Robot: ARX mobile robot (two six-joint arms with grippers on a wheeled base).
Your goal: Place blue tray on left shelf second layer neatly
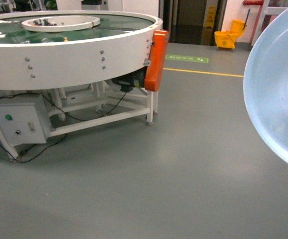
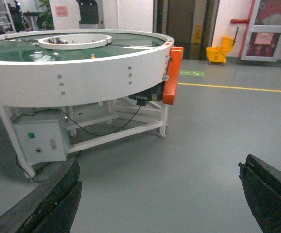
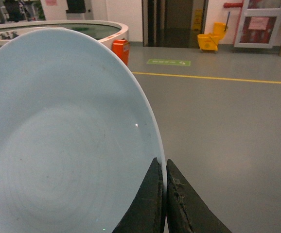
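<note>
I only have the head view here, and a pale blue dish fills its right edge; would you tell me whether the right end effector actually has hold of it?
Observer: Yes. In the right wrist view the right end effector is closed on the rim of the blue tray, one finger on each side.
Operator: Thank you. Is the left arm helping to carry it?
Observer: No. The left wrist view shows the left end effector open, with only grey floor between its fingers.
Operator: Is the steel shelf visible anywhere?
Observer: Not in any view. The wrist views show the round conveyor table, a yellow mop bucket and a red-framed door.
</note>
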